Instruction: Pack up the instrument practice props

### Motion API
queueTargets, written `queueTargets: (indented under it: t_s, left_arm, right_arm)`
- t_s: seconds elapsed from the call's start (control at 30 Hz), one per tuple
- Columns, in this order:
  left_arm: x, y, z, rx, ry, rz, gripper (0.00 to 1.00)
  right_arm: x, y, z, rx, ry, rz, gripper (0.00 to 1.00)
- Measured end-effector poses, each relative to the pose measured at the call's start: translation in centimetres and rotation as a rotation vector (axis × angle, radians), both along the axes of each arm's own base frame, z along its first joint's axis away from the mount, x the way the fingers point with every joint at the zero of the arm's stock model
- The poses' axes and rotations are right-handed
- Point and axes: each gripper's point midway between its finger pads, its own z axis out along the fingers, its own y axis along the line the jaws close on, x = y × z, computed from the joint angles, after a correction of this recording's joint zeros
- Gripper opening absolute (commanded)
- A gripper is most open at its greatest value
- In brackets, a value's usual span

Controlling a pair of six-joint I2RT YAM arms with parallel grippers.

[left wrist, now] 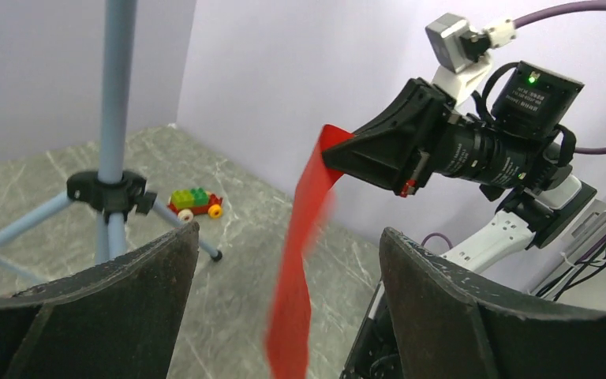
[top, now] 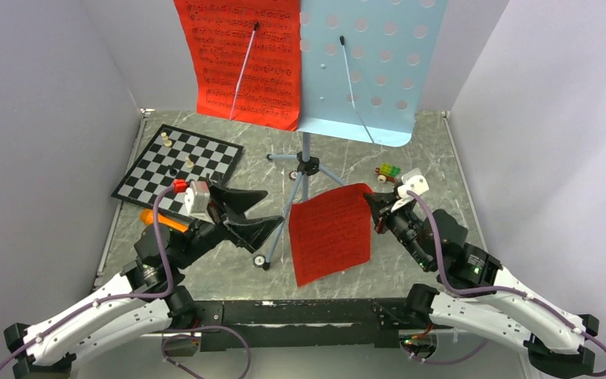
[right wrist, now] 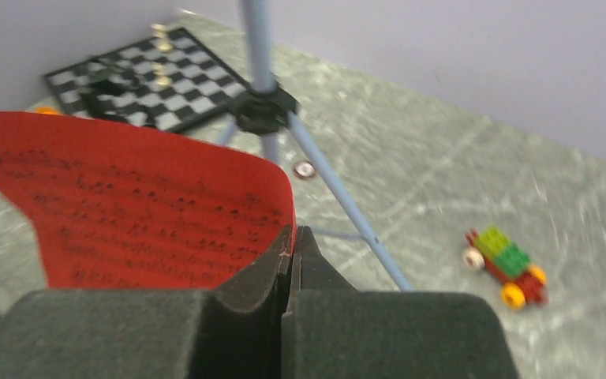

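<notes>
Light is bright, soft and even; it seems to come from above; shadows on the table [top: 442, 158] are faint, with no glare. The overhead view is sharp throughout; in the left wrist view the hanging sheet [left wrist: 300, 260] smears at its lower end; the right wrist view is blurred all over, the car [right wrist: 509, 268] and chessboard [right wrist: 142, 75] soft, the sheet's print smudged.
</notes>
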Motion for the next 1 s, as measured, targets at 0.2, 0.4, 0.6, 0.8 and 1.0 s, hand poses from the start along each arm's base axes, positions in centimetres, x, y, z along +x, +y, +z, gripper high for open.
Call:
queueTargets:
  t_s: [0.2, 0.4, 0.6, 0.8, 1.0]
  left_arm:
    - [0.0, 1.6, -2.8, -0.013, 0.065, 0.042, 0.88]
    - [0.3, 2.1, -4.6, 0.002, 0.108, 0.074, 0.88]
    - [0.5, 2.3, -4.8, 0.004, 0.118, 0.085, 0.88]
    - [0.8, 1.7, -5.6, 0.031, 0.139, 0.084, 0.88]
    - [0.9, 1.4, -5.9, 0.039, 0.15, 0.077, 0.88]
  right_arm:
    - [1.3, -3.9, -4.0, 0.09, 0.103, -0.259, 0.0]
    - [1.0, -8.3, -2.9, 0.293, 0.113, -0.436, 0.0]
    - [1.4, -11.5, -0.6, 0.368, 0.091, -0.618, 0.0]
    - [3.4, -11.6, 0.9, 0.292, 0.031, -0.759, 0.0]
    - [8.2, -13.7, 1.8, 0.215, 0.037, -0.924, 0.0]
